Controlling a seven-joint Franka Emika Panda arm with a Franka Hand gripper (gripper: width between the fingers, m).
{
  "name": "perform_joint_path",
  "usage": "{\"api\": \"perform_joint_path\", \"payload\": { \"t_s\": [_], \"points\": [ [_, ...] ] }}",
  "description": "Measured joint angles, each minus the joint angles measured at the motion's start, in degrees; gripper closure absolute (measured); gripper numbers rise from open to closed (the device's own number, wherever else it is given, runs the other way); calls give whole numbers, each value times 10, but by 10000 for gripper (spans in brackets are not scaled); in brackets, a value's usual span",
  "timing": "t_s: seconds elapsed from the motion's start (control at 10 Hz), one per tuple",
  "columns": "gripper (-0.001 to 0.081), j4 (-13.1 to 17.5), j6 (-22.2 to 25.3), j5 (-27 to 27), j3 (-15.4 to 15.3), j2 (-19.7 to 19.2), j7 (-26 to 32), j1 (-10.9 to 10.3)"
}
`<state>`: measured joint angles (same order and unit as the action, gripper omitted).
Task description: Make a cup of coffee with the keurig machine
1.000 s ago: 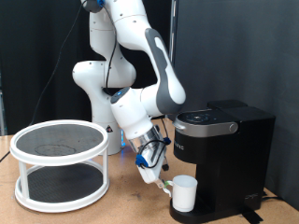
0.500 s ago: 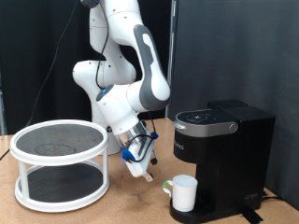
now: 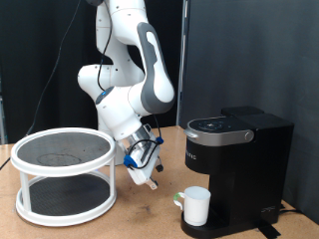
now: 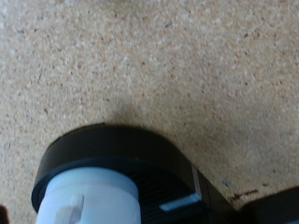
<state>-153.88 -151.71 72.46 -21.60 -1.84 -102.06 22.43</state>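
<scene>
The hand hangs above the worktop, holding nothing I can see; its opening I cannot tell. The cup sits lower on the exterior view's right, on the keurig machine base.

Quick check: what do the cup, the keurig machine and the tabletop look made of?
Cup: white, smooth, probably glazed ceramic, possibly plastic. Keurig machine: black plastic, mostly matte, with a glossier top panel. Tabletop: speckled tan, looks like cork or particleboard.
</scene>
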Motion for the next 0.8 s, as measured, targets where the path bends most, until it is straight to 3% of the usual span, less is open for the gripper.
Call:
{"api": "perform_joint_path", "payload": {
  "t_s": [0.4, 0.8],
  "points": [
    [72, 38, -11, 11, -11, -57, 4, -5],
    [72, 69, -10, 15, -29, -83, 4, -8]
  ]
}}
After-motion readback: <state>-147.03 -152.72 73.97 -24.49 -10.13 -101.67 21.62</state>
